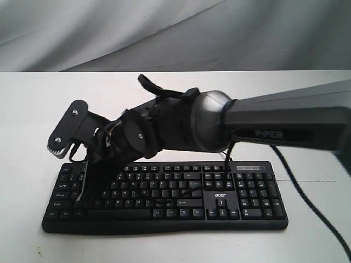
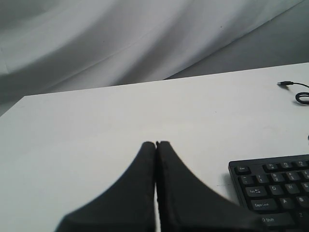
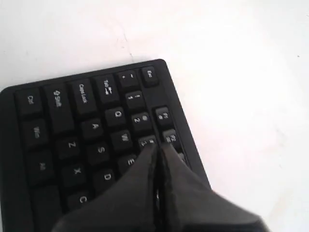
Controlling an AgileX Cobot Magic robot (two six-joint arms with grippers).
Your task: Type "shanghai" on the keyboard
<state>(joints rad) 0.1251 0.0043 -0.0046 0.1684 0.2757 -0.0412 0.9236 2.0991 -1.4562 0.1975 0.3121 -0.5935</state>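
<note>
white table: right end effector, pressed together, hides keyboard keys; left end effector likewise pressed together.

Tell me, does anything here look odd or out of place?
A thin black cable ends in a plug lying loose on the white table near the wide black plastic keyboard, plugged into nothing.

Right arm stretched across, right fingers pressed together (tips angled down), left fingers apparently touching too.
</note>
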